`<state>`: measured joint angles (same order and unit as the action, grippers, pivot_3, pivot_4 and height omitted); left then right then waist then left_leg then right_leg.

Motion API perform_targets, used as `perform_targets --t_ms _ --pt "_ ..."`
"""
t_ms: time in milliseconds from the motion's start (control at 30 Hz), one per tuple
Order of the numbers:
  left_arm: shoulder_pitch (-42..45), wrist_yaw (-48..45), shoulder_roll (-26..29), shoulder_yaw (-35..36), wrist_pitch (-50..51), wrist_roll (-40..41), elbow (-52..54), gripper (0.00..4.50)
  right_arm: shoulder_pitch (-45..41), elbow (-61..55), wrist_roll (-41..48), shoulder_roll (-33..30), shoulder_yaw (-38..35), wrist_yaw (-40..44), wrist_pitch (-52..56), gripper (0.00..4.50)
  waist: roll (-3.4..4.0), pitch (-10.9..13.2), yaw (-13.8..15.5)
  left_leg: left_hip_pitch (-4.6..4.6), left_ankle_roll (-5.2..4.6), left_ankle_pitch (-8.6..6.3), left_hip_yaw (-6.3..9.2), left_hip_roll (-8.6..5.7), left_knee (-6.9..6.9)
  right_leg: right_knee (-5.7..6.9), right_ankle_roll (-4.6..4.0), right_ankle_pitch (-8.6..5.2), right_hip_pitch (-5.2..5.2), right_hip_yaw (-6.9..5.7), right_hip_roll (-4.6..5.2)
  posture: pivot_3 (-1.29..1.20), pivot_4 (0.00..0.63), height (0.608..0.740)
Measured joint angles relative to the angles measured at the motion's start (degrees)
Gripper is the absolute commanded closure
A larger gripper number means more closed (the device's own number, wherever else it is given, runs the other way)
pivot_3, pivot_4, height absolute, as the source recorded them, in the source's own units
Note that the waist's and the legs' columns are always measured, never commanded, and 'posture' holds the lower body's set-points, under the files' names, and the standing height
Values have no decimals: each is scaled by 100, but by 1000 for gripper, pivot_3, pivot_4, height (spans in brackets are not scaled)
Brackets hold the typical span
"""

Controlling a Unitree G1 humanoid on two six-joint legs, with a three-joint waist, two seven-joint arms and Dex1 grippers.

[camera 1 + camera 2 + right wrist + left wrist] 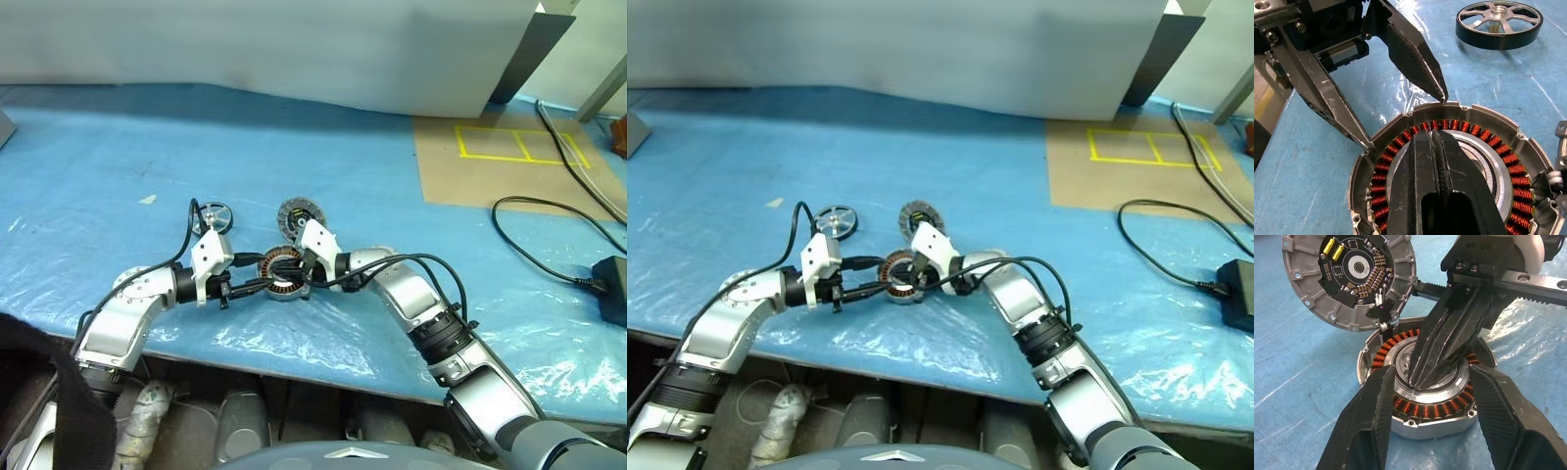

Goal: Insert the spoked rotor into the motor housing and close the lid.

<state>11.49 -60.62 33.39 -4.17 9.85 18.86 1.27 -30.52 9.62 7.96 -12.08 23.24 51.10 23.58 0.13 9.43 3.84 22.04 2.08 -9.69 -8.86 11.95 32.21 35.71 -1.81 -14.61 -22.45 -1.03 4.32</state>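
Closed right gripper (1442,147) over motor housing (1488,122)

You have one motor housing (1425,396), one lid (1347,279), one spoked rotor (1499,24), and two grippers over one blue table (294,147).

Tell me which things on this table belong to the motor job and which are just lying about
For the job:
- motor housing, lying near the left gripper's open jaws
- spoked rotor, lying apart on the blue sheet
- lid, propped against the housing
- right gripper, shut, over the housing's centre

Lying about:
- black cable
- black power adapter
- cardboard sheet with yellow tape
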Motion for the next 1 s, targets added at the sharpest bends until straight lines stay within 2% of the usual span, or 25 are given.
perform_targets --t_ms 333,733,867,1000 --pt "115 -36 -24 -15 9 0 -34 1985 90 -212 1105 245 -1139 -33 879 4444 0 0 6 8 0 0 0 1 -3 -1 0 0 -8 -1 -1 0 150 740" --pt "154 -35 -36 -27 51 1 -49 1985 -9 -87 -95 -74 11 -131 -23 4444 0 0 4 6 1 0 0 -2 -3 -3 0 0 -4 -2 1 0 150 740" --pt "153 -4 -43 -27 57 1 -51 1985 23 -130 -98 -131 -19 -100 -30 4444 0 0 7 2 0 0 0 -1 -2 -2 0 0 0 -1 1 0 150 740" --pt "146 37 -66 -26 71 1 -51 1985 153 -300 297 -237 -343 80 403 4444 0 0 14 6 0 0 0 -2 1 -6 0 0 0 -1 2 0 150 740"
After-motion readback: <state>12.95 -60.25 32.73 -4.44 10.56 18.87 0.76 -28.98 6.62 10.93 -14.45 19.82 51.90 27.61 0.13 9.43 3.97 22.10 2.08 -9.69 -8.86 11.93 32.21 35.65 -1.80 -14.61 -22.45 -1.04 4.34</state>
